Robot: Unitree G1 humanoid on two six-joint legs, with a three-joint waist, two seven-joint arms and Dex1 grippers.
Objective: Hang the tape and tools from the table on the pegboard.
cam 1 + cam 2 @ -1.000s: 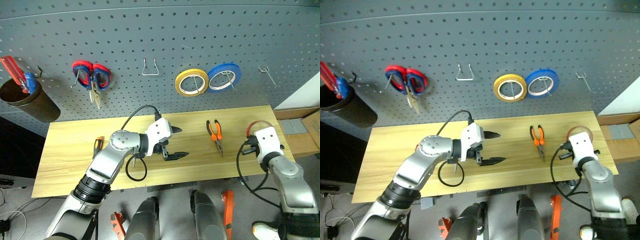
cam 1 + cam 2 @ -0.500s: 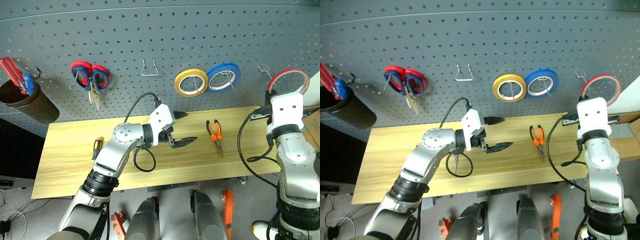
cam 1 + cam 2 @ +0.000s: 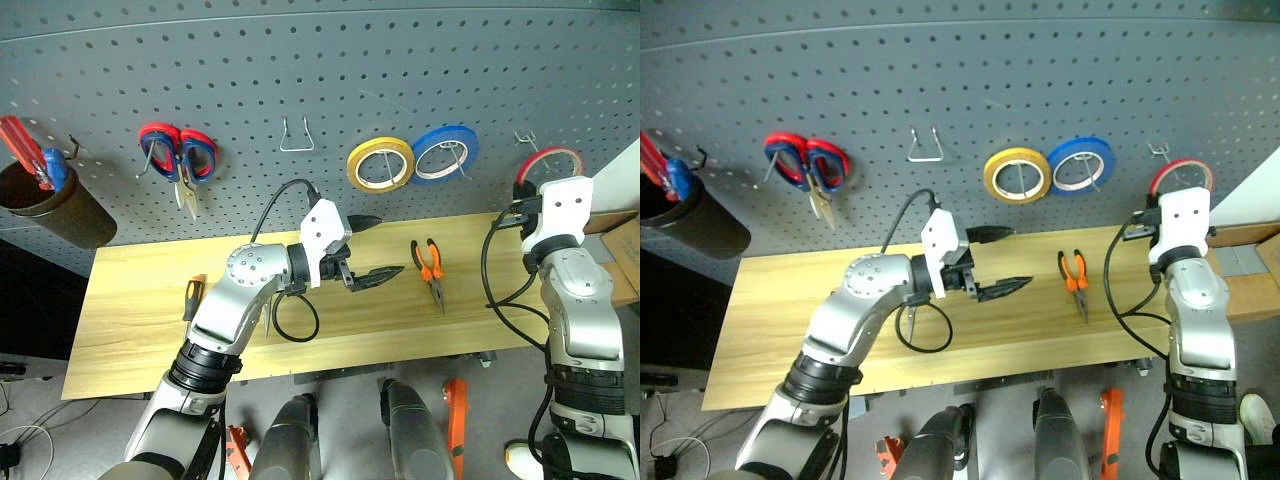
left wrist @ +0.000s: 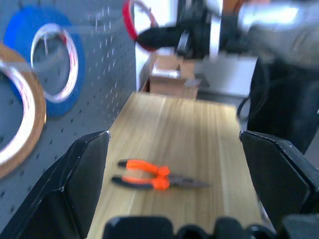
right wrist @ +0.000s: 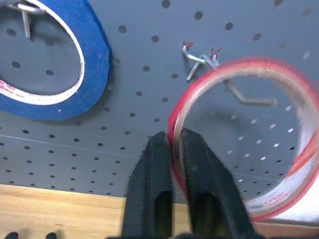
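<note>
One red tape [image 5: 234, 134] sits pinched in our right gripper [image 5: 175, 149] at the pegboard's [image 3: 330, 70] right-edge hook [image 5: 202, 62]; our left gripper [image 3: 378, 248] is spread.

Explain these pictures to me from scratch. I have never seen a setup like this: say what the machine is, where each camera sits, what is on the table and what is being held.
This is a humanoid robot with two arms, each ending in a two-fingered black gripper. The two wide pictures come from cameras in its head, looking down over a wooden table toward a grey pegboard. The other two come from cameras on its wrists, looking along the fingers.

The right gripper pinches a red tape roll by its rim, holding it up at a metal hook on the pegboard. The left gripper is open and holds nothing, above the table.

On the table lie orange-handled pliers and, further left, a screwdriver. Already on the board hang red-and-blue scissors, a yellow tape roll and a blue tape roll.
</note>
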